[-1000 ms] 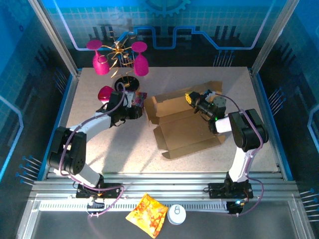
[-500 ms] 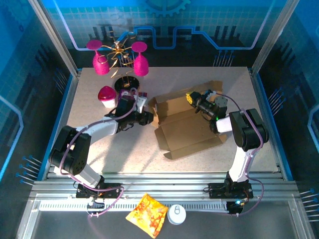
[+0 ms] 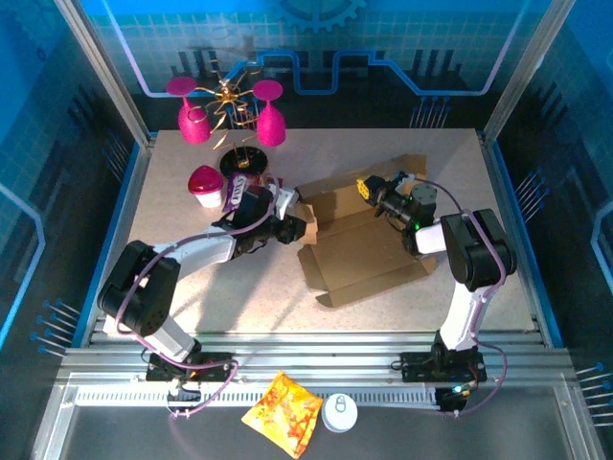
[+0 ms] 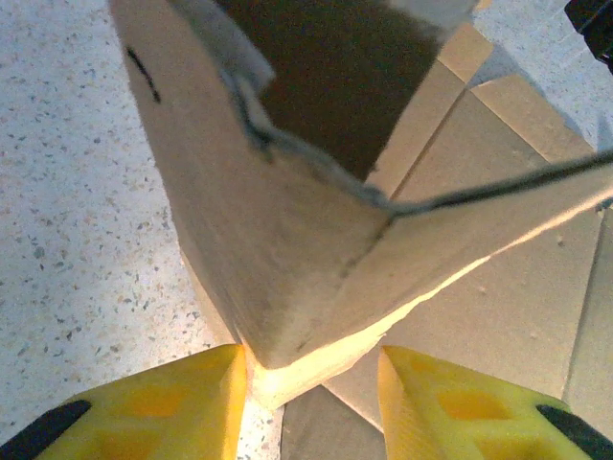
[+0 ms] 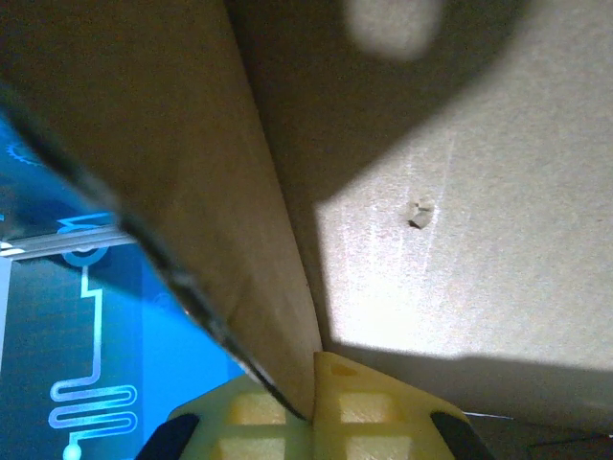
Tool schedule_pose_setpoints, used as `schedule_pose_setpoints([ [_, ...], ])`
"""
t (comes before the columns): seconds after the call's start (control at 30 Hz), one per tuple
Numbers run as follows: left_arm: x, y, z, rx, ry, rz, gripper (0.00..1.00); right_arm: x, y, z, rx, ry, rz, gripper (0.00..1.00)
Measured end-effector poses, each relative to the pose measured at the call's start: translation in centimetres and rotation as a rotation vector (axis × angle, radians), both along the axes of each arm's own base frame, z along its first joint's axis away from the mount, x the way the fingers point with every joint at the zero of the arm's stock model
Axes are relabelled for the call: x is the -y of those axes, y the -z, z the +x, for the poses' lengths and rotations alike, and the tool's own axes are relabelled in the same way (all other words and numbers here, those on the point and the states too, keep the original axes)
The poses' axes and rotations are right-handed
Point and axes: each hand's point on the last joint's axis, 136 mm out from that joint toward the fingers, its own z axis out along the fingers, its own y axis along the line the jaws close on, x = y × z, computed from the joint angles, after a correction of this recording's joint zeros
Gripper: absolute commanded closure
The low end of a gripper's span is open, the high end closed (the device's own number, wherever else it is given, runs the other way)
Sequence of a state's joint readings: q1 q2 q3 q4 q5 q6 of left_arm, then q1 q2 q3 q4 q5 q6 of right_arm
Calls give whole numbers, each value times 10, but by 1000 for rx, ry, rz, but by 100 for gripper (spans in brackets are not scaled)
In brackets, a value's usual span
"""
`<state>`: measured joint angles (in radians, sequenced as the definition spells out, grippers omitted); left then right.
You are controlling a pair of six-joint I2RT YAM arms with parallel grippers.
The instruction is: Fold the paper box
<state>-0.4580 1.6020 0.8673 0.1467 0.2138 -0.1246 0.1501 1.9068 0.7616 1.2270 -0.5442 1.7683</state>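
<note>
The brown paper box [image 3: 359,251] lies unfolded in the middle of the table, its back panel raised. My left gripper [image 3: 299,228] is at the box's left corner and stands open. In the left wrist view the folded corner of the paper box [image 4: 306,240] points down between the two yellow fingers [image 4: 172,407], with gaps on both sides. My right gripper [image 3: 366,189] is at the raised back panel and is shut on it. Seen from the right wrist, the cardboard panel [image 5: 192,192] is pinched between the yellow fingertips [image 5: 374,407].
A gold stand with pink glasses [image 3: 230,105] rises at the back left. A pink-lidded cup [image 3: 205,184] and a small purple packet [image 3: 237,190] sit behind my left arm. An orange snack bag [image 3: 283,412] and a white disc [image 3: 339,413] lie on the front rail.
My left gripper has moved right from beside the purple packet to the box's left corner, now straddling it. The right gripper has stayed shut on the back panel.
</note>
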Motion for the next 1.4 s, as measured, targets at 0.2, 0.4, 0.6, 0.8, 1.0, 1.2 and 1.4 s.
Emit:
schedule_pose_setpoints([
  [0.2,2,2,6,25,-43,44,54,0,-1,1,-2,0,0,100],
  [0.4,1,10,16,43,-100,89,52,-1,-1,2,-9,-7,-1,100],
  [0.6,4,10,24,63,-137,103,51,-2,0,2,-23,-10,-3,100],
  [0.8,9,7,28,87,-173,122,51,-2,-4,4,-26,-8,-4,100],
  [1.0,11,11,40,114,-237,187,52,-2,-5,6,-25,10,-3,100],
  [1.2,2,12,49,153,-316,256,52,-2,-12,5,-13,12,-2,100],
  [1.4,-4,15,58,173,-368,292,51,-5,-12,3,-17,5,-2,100],
])
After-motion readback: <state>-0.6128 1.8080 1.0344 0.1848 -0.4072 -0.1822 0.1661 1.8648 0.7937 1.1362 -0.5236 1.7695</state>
